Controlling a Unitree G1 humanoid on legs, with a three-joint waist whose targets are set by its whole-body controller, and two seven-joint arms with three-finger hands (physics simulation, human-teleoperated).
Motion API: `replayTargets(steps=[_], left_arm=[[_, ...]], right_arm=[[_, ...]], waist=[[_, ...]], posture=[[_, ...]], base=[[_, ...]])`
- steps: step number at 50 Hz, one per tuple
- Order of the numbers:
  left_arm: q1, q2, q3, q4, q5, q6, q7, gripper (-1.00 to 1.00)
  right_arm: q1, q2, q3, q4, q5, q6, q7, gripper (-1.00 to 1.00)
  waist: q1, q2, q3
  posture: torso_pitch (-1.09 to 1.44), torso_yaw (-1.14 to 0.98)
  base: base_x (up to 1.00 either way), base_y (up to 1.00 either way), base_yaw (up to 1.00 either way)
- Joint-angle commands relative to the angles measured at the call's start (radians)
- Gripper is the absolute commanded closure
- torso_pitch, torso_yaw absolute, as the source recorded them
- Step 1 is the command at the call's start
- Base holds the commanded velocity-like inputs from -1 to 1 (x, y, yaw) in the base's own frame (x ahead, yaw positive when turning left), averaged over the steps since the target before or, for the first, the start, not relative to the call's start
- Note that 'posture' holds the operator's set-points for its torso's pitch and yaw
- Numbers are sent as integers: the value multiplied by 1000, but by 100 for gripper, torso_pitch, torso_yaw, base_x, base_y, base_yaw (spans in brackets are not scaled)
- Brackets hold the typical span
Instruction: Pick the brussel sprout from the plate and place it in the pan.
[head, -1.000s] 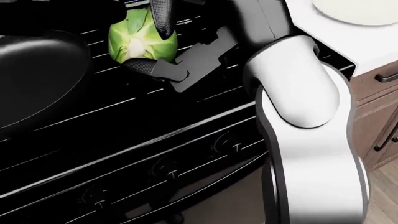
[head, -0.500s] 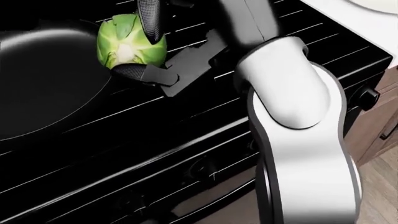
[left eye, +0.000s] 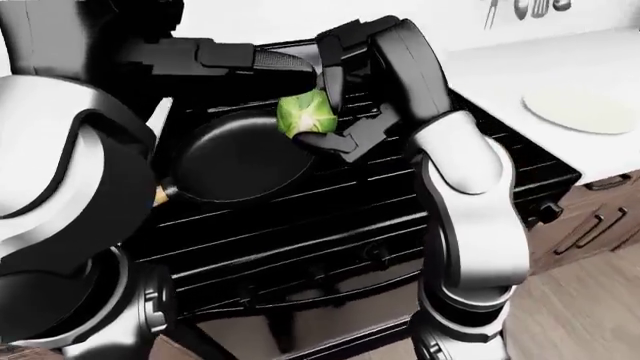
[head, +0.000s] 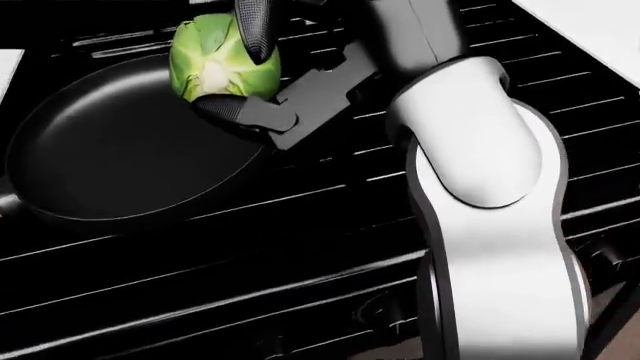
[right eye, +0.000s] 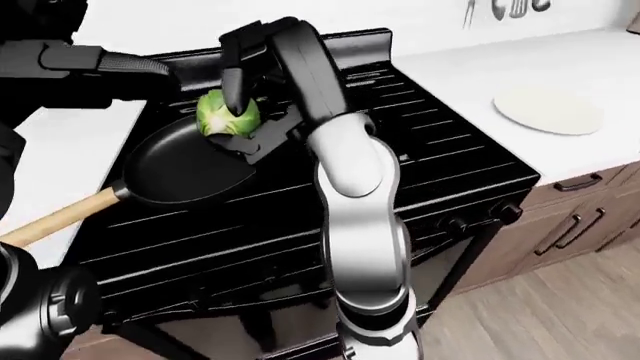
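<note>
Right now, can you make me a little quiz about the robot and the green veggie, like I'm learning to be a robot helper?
1. True or false: the brussel sprout already lies loose on the bottom of the pan.
2. Which hand grips the sprout? A) left hand B) right hand C) neither
3. Fill in: on the white counter, at the right of the right-eye view, the plate is ____.

Key:
1. False. Fingers clamp it above the pan's rim.
2. B
3. Empty
</note>
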Motion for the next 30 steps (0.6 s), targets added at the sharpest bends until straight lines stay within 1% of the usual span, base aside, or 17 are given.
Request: replayTargets(steps=[1, 2, 3, 4, 5, 6, 9, 13, 14, 15, 17, 18, 19, 23, 26, 27, 30], left_arm=[[-19, 8, 8, 3, 12, -18, 3, -100], [-19, 8, 8, 3, 12, -18, 3, -100], [-22, 8, 10, 4, 9, -15, 5, -100], [-23, 8, 10, 4, 8, -14, 6, -100], [-21, 6, 8, 3, 9, -16, 6, -100], [-20, 7, 7, 3, 10, -17, 6, -100], [-21, 7, 8, 5, 11, -17, 5, -100], [-22, 8, 10, 4, 8, -16, 6, -100], [-23, 9, 11, 5, 7, -16, 7, -100], [-22, 10, 11, 4, 7, -17, 7, -100], [-21, 11, 11, 4, 5, -17, 7, -100], [-21, 12, 11, 5, 5, -19, 6, -100], [-20, 13, 11, 6, 7, -21, 5, -100], [-21, 14, 11, 7, 6, -21, 5, -100], [-21, 17, 14, 8, 4, -22, 5, -100], [-22, 18, 15, 9, 2, -22, 6, -100], [-25, 23, 19, 11, -4, -22, 10, -100]], right_arm=[[-25, 3, -1, -19, 1, -28, -2, 100], [-25, 4, -1, -19, 0, -28, -1, 100], [-24, 3, -1, -18, -1, -29, 1, 100], [-24, 3, -1, -18, -1, -29, 1, 100], [-24, 4, -3, -15, -2, -30, 1, 100], [-25, 4, -3, -16, -3, -28, 2, 100], [-24, 5, -4, -16, -4, -29, 3, 100], [-29, 6, -8, -21, -6, -24, 4, 100], [-29, 11, -14, -25, 4, -25, 5, 100], [-28, 7, -9, -24, 0, -25, 2, 100], [-31, 8, -13, -24, 4, -26, -2, 100], [-32, 7, -13, -24, 5, -27, -4, 100], [-33, 6, -13, -24, 5, -27, -4, 100], [-35, 4, -9, -29, 4, -21, -6, 100], [-37, 4, -5, -29, 1, -19, -7, 100], [-39, 5, -4, -32, -1, -16, -6, 100], [-61, -4, -7, -42, -13, 4, -2, 100]], waist=[[0, 2, -6], [0, 15, -6], [1, 40, -15], [4, 76, -47], [12, 60, -19], [12, 61, -17], [25, 26, -26], [6, -14, -2], [-22, -29, 16], [-31, -23, 22], [-44, -75, 13], [-47, -85, 21], [-38, -49, 18], [-34, -26, -8], [-46, 20, -16], [-41, 6, -2], [-43, 10, -8]], posture=[[0, 0], [0, 0], [0, 0], [0, 0], [0, 0], [0, 0], [0, 0], [0, 0], [0, 0], [0, 0], [0, 0], [0, 0], [0, 0], [0, 0], [0, 0], [0, 0], [0, 0]], base=[[0, 0, 100], [0, 0, 100], [0, 0, 100], [0, 0, 100], [0, 0, 100], [0, 0, 100], [0, 0, 100], [0, 0, 100], [0, 0, 0], [0, 0, 0], [0, 0, 0], [0, 0, 0], [0, 0, 0], [0, 0, 0], [0, 0, 0], [0, 0, 0], [0, 0, 0]])
